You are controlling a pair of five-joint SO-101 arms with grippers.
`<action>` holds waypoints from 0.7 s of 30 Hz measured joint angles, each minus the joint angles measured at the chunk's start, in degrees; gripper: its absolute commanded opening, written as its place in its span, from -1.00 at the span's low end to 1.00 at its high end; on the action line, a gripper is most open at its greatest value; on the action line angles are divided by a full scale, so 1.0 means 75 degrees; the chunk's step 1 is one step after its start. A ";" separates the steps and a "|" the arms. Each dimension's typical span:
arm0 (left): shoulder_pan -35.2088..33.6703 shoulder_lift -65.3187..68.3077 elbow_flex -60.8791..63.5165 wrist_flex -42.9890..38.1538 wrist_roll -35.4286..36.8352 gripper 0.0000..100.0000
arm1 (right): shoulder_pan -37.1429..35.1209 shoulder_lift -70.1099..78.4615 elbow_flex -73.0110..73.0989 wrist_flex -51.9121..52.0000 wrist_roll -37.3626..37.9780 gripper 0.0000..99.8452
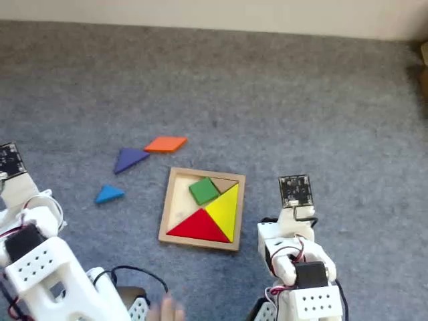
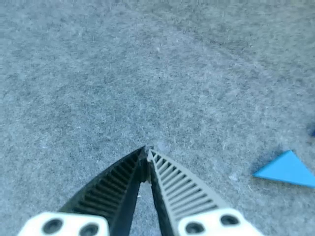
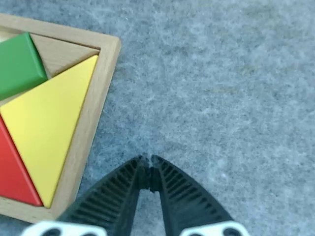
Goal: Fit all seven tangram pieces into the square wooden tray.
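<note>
Fingers of your left gripper (image 2: 147, 151) and right gripper (image 3: 146, 161) pinch tight on nothing. Your wooden tray (image 1: 166, 212) sits a bit turned beside the right one — the orange parallelogram (image 1: 166, 144) lies outside, long side to side.

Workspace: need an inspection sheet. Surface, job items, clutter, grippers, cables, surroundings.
Surface: grey carpet, flat.
Job's things: square wooden tray holds red triangle, yellow triangle, green square, tan triangle; its left part is bare. Outside on the carpet: orange parallelogram, dark blue triangle, light blue triangle.
Clutter: nothing seen.
Grippers: left gripper shut, empty, over carpet near the light blue triangle; right gripper shut, empty, beside the tray's yellow-triangle side.
Cables: black cable by the left arm's base; red and white wires on the right arm.
Surroundings: pale wall along the far edge.
</note>
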 measured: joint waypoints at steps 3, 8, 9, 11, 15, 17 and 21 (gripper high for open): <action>0.0012 0.0000 0.0000 0.0000 0.0000 -0.96 | 0.0000 0.0000 0.0000 0.0000 0.0000 -0.96; 0.0012 0.0000 -0.0129 0.0023 0.0000 -0.92 | 0.0000 0.0000 0.0000 0.0000 0.0000 -0.96; 0.0012 0.0000 -0.0305 0.0129 -0.0047 -0.89 | 0.0000 0.0000 0.0000 0.0000 0.0000 -0.96; 0.0082 0.0000 -0.0785 0.0574 -0.0434 -0.87 | 0.0000 0.0000 0.0000 0.0000 0.0000 -0.96; 0.0961 0.0000 -0.1817 0.2051 -0.1407 -0.87 | 0.0000 0.0000 0.0000 0.0000 0.0000 -0.96; 0.1442 0.0000 -0.2215 0.2614 -0.1676 -0.86 | 0.0000 0.0000 0.0000 0.0000 0.0000 -0.96; 0.2040 0.0012 -0.2942 0.3270 -0.2215 -0.84 | 0.0000 0.0000 0.0000 0.0000 0.0000 -0.96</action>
